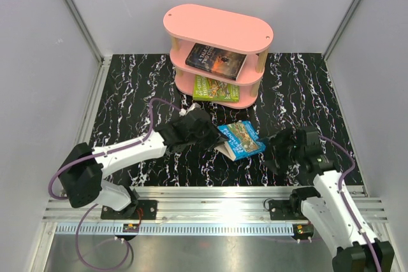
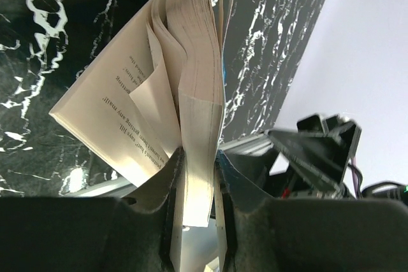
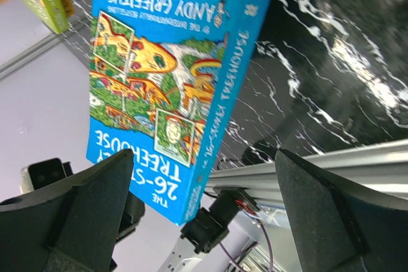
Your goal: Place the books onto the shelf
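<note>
- Left gripper (image 1: pixel 217 139): pinching the page edge of the blue book (image 1: pixel 242 139); the pages fan loose.
- Blue book: tilted over the table (image 1: pixel 127 93), in front of the shelf (image 1: pixel 217 27), between both grippers.
- Right gripper (image 1: pixel 279 144): jaws spread wide, just beside the book; contact cannot be told.
- Shelf: dark book (image 1: pixel 215 60) on the middle tier, green book (image 1: pixel 215 88) on the bottom tier.

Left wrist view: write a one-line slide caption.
Left pincer grips a fanned cream-paged paperback book over the black marbled table.
</note>
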Robot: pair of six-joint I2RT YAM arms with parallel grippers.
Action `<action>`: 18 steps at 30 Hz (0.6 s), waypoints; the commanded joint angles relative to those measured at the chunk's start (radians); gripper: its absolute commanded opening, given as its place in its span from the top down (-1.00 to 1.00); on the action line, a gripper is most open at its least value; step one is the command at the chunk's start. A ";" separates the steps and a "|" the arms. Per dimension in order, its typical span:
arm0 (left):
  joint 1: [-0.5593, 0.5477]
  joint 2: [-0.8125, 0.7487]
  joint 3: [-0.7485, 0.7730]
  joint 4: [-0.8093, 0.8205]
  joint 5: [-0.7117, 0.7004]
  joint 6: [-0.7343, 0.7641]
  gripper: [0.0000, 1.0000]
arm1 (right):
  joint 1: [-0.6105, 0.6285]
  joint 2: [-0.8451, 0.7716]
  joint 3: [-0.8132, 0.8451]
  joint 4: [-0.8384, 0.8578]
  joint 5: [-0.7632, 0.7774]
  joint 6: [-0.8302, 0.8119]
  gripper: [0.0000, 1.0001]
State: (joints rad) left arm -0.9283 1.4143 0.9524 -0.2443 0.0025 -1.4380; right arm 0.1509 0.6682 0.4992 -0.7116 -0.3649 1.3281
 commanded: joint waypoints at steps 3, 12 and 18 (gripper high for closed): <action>-0.003 -0.037 0.022 0.123 0.045 -0.044 1.00 | 0.041 0.047 -0.027 0.140 0.023 0.029 -1.00; -0.006 -0.006 0.043 0.155 0.060 -0.082 1.00 | 0.165 0.114 -0.109 0.328 0.067 0.149 -1.00; -0.006 -0.020 0.031 0.160 0.073 -0.108 1.00 | 0.177 0.177 -0.131 0.438 0.121 0.164 -0.60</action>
State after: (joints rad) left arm -0.9287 1.4170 0.9524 -0.2150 0.0204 -1.4990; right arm 0.3199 0.8211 0.3725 -0.3866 -0.3058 1.4570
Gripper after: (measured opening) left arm 0.219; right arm 0.866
